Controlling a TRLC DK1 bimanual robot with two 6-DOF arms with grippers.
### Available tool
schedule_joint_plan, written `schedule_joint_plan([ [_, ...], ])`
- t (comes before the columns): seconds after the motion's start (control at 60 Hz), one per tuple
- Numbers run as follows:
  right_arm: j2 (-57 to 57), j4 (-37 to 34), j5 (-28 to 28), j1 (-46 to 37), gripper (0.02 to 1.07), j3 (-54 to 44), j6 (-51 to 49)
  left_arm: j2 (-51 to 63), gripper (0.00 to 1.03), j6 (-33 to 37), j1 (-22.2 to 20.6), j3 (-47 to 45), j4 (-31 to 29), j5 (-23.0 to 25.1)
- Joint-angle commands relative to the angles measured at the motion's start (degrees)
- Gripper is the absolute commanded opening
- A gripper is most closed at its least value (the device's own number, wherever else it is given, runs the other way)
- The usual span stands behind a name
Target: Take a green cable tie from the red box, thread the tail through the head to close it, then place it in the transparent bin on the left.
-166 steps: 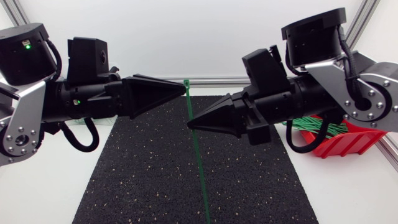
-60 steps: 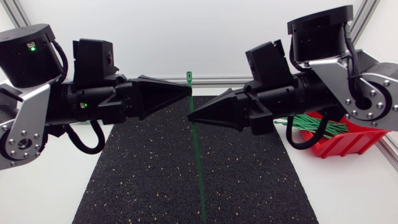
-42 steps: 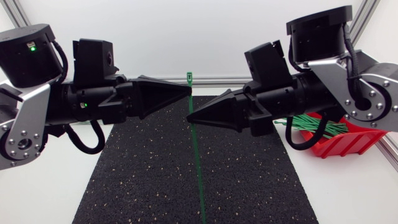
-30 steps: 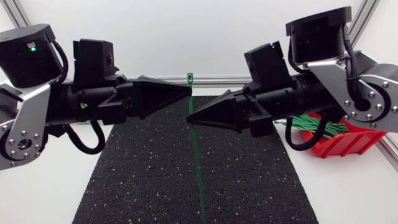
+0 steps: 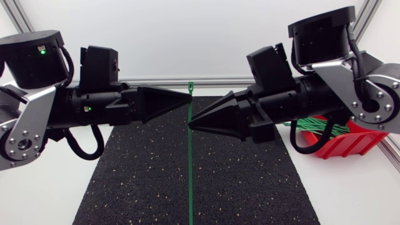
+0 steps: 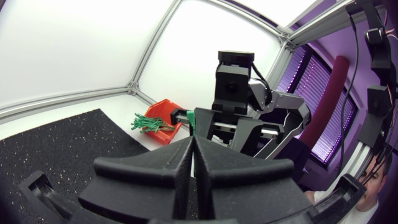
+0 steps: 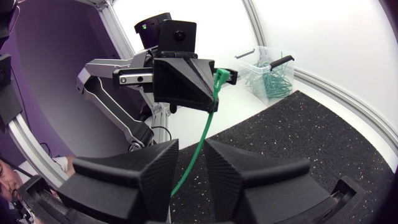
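Observation:
A green cable tie [image 5: 190, 169] hangs straight down over the black mat [image 5: 137, 175]. My left gripper [image 5: 189, 97] is shut on it just below its head. In the left wrist view the left gripper [image 6: 193, 138] has its fingers pressed together, with the tie's head [image 6: 191, 122] just past the tips. My right gripper [image 5: 189, 125] points at the tie from the right, lower down. In the right wrist view the right gripper [image 7: 191, 149] is open, and the cable tie [image 7: 200, 146] runs through the gap up to the left gripper [image 7: 213, 87].
The red box [image 5: 350, 140] with several green ties sits at the right behind my right arm. The transparent bin [image 7: 266, 68], holding several closed ties, stands on the table beyond the mat's far corner, past my left arm.
My right gripper has opened and let go of the tie. The tie's tail has swung from a slant to hanging straight down. My left gripper has closed fully and shifted slightly.

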Motion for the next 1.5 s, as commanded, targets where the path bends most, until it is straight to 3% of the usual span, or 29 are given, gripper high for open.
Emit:
schedule_joint_plan([
  [0.0,-0.8,-2.5,1.4,-1.2,0.71,0.9,-3.2,-0.6,0.04,1.7,0.9,1.3,-2.4,-1.3],
  [0.167,-0.5,-8.5,8.1,-2.7,0.8,2.9,-6.5,-1.5,0.03,5.5,3.1,2.6,-9.2,-4.8],
  [0.333,5.0,-19.2,16.6,-2.7,0.97,8.4,-9.7,-0.4,0.03,6.9,5.7,4.1,-13.2,-5.4],
  [0.55,9.4,-21.8,23.4,-1.2,0.98,10.1,-13.0,2.0,0.03,6.9,9.3,4.2,-12.0,-4.7],
  [0.783,11.8,-25.6,24.6,-0.4,0.98,12.1,-17.2,6.8,0.03,4.5,13.2,6.3,-11.9,5.5],
  [0.85,11.3,-25.3,26.4,0.2,0.97,11.7,-21.2,10.0,0.03,3.9,14.7,7.6,-11.8,8.8],
  [0.983,11.1,-21.6,38.9,4.2,1.01,10.4,-27.9,14.8,0.03,3.6,15.5,9.3,-11.5,12.5],
  [1.167,11.2,-15.2,49.4,9.2,1.02,9.4,-39.4,21.8,0.03,0.0,17.1,13.3,-10.8,17.1],
  [1.483,15.4,-5.7,56.9,13.9,1.02,7.9,-53.3,29.8,0.03,-5.4,19.2,18.7,-10.9,22.3],
])
